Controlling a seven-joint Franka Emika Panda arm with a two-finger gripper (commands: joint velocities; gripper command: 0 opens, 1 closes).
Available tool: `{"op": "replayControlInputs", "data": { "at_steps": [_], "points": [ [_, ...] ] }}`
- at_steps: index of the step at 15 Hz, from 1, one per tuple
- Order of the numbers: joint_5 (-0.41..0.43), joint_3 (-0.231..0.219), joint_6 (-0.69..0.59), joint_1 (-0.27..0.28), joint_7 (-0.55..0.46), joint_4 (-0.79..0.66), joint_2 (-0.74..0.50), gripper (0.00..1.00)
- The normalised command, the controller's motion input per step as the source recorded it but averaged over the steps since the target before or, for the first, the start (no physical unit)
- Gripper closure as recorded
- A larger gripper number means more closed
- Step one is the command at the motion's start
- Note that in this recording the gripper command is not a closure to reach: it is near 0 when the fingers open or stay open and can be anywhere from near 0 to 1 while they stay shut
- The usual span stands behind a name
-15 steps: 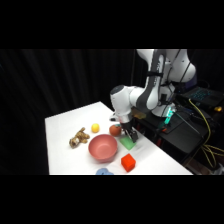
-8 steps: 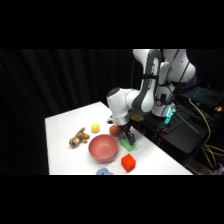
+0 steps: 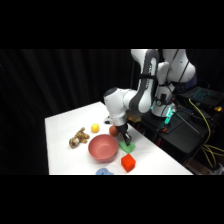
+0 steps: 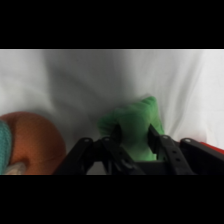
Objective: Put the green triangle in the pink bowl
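The green triangle [image 3: 129, 147] lies on the white table just right of the pink bowl [image 3: 102, 148]. My gripper [image 3: 125, 140] has come down right over it. In the wrist view the green triangle [image 4: 132, 127] fills the space between my two black fingers [image 4: 116, 134], which stand apart on either side of it; the gripper [image 4: 134, 135] is closing, and the block's edges reach out past both fingers. Whether the fingers touch the block is unclear.
A red-orange cube [image 3: 128, 162] sits in front of the triangle, and a small reddish fruit [image 3: 113, 131] behind it. A yellow ball [image 3: 94, 128] and a brown lump [image 3: 78, 139] lie at the left. A blue thing [image 3: 104, 172] is at the front edge. The wrist view shows a reddish round shape [image 4: 30, 142] at left.
The gripper has moved slightly left and down, from just above the green triangle to right over it. The objects have stayed where they were.
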Motion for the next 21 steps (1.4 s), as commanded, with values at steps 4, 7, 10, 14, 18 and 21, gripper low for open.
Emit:
{"op": "replayControlInputs", "data": {
  "at_steps": [4, 7, 10, 14, 18, 21],
  "points": [
    [-0.142, -0.054, -0.27, 0.15, 0.25, 0.02, -0.3, 1.0],
    [-0.272, -0.12, -0.43, 0.212, 0.33, -0.05, -0.53, 0.98],
    [-0.341, -0.14, -0.45, 0.165, 0.28, -0.03, -0.54, 0.95],
    [-0.338, -0.123, -0.41, 0.076, 0.16, 0.18, -0.27, 0.94],
    [-0.217, -0.093, -0.3, 0.012, 0.0, 0.43, 0.15, 0.91],
    [-0.13, -0.077, -0.25, -0.018, -0.08, 0.52, 0.34, 0.91]
  ]
}}
